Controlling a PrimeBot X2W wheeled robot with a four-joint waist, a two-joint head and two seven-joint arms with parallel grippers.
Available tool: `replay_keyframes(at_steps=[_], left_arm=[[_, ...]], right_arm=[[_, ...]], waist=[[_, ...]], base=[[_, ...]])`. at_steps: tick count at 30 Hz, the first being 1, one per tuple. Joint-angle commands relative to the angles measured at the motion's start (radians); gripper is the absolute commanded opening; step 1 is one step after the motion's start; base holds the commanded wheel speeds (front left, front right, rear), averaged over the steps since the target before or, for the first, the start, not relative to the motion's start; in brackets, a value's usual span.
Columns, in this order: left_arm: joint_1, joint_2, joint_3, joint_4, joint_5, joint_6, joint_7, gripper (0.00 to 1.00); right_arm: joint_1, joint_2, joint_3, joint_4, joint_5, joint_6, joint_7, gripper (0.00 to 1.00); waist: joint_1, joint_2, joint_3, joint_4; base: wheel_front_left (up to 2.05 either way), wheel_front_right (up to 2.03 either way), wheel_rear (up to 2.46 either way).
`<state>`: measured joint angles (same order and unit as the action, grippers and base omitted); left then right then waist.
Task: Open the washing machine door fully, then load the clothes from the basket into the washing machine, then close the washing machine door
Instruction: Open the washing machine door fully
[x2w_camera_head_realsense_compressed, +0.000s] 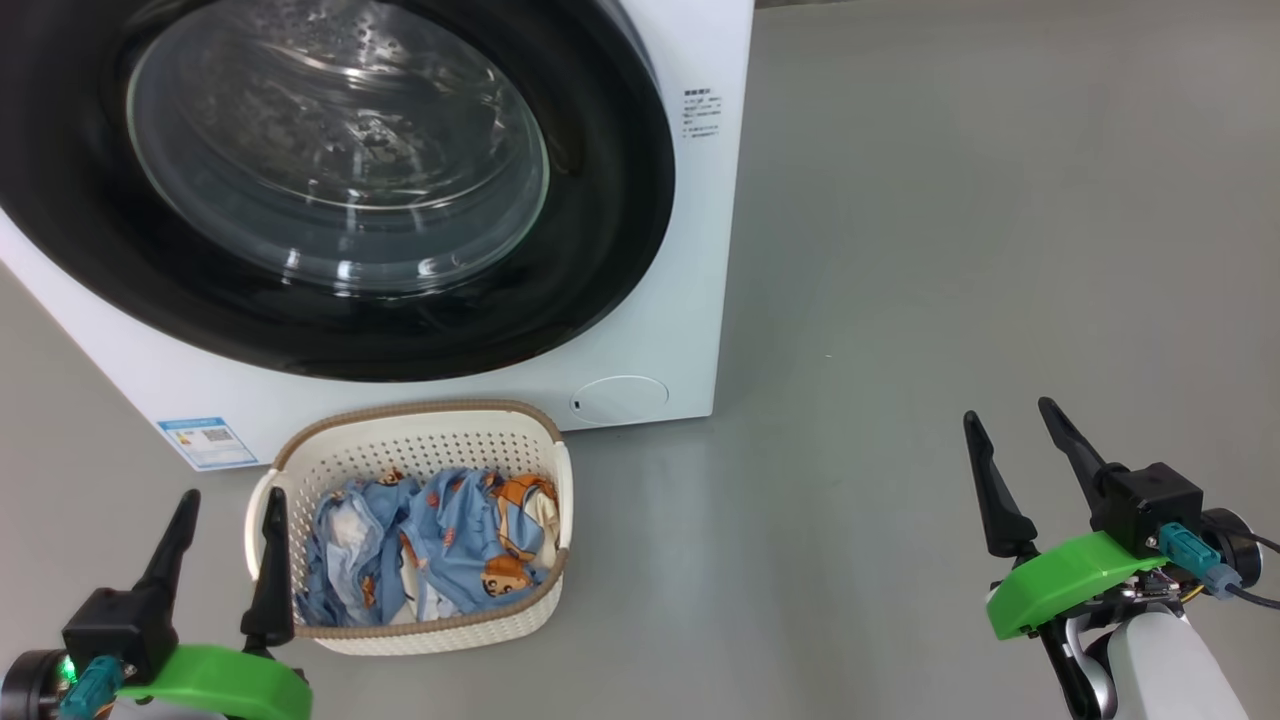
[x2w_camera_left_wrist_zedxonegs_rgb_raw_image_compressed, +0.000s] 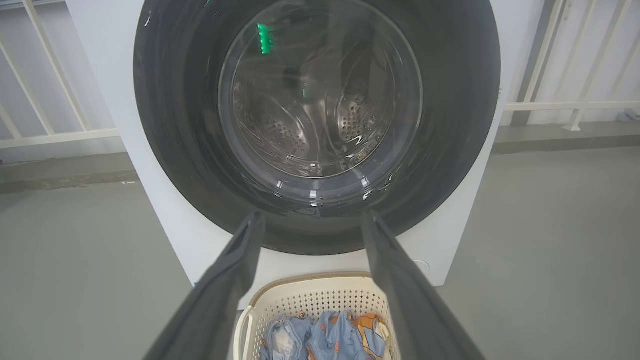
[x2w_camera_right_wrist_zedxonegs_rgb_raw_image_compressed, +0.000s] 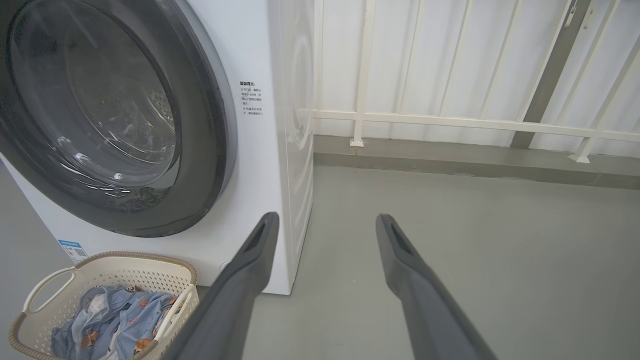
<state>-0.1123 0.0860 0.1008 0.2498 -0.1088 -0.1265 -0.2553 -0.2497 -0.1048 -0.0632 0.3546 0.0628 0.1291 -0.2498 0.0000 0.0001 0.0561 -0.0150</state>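
Right now the washing machine stands on the grey floor with the washing machine door closed flat against its white front. The door's wide glossy black rim rings a clear domed glass bowl, and in the left wrist view the perforated steel drum shows through that glass. A blue label sticker sits at the lower left corner of the front panel, a small round flap at the lower right, and a block of small printed text lies to the right of the door.

The basket rests on the floor just in front of the machine, below the door, its brown woven-look rim near the white panel. The clothes, light-blue fabric with orange-brown bears and some white lining, lie crumpled inside it.

The left gripper hangs at the lower left of the head view, beside the basket's left wall, its two dark fingers spread apart and holding nothing. In its own wrist view they frame the bottom of the door and the basket. The right gripper hovers over bare floor, well apart from the basket and to the right of the machine, its fingers likewise parted and empty. A white railing runs behind the machine in the right wrist view.
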Motion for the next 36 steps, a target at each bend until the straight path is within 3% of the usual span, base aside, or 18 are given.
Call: replay_keyframes(at_steps=[1,36], left_arm=[[-0.029,0.024,0.031,-0.035,0.012,0.003,-0.006,1.00],[-0.002,0.006,0.022,-0.060,0.011,-0.004,-0.006,1.00]], right_arm=[[-0.022,-0.001,0.026,-0.031,0.000,0.002,-0.012,1.00],[-0.025,-0.008,0.023,-0.033,0.001,0.002,-0.012,1.00]], waist=[[0.0000,-0.0001,0.001,0.001],[0.0000,-0.0001,0.000,0.009]], base=[[0.21,0.21,-0.42],[0.01,0.01,-0.01]])
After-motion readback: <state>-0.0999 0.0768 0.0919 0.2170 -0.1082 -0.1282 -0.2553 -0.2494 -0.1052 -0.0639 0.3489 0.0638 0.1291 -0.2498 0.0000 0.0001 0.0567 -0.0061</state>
